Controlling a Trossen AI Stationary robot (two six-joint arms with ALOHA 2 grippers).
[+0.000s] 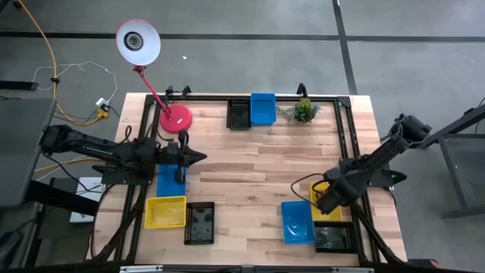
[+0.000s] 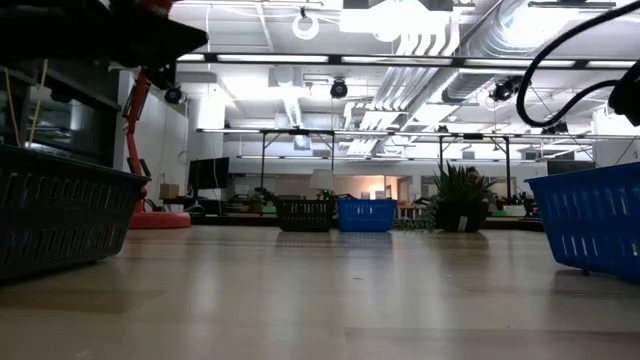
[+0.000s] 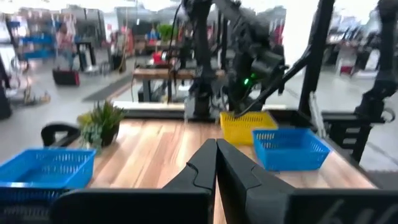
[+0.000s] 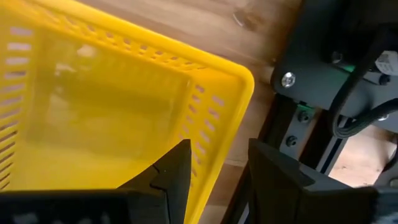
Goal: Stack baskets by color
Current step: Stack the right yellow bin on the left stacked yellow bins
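The right claw (image 4: pixel 214 168) is down at the near right side of the wooden surface (image 1: pixel 258 171). Its two dark fingers sit partly open, one inside and one outside the wall of a yellow plastic mesh basket (image 4: pixel 118 106). It looks like it is about to grip that wall, but the fingers do not press it yet. From above, this yellow basket (image 1: pixel 327 203) sits just beside a blue mesh basket (image 1: pixel 296 221) and a black mesh basket (image 1: pixel 333 238).

The left claw (image 3: pixel 216 163) is shut and holds nothing. It hovers over the left side, above another blue basket (image 1: pixel 168 182). Near it lie a second yellow basket (image 1: pixel 165 211) and a black one (image 1: pixel 199 222). Two more baskets, black (image 1: pixel 238 114) and blue (image 1: pixel 263 108), sit at the far edge.

To do this step well, I think the right claw should pinch the thin wall firmly, lift straight up, and keep the basket level so it slips neatly into the other yellow one.

I can read no words or labels anywhere.
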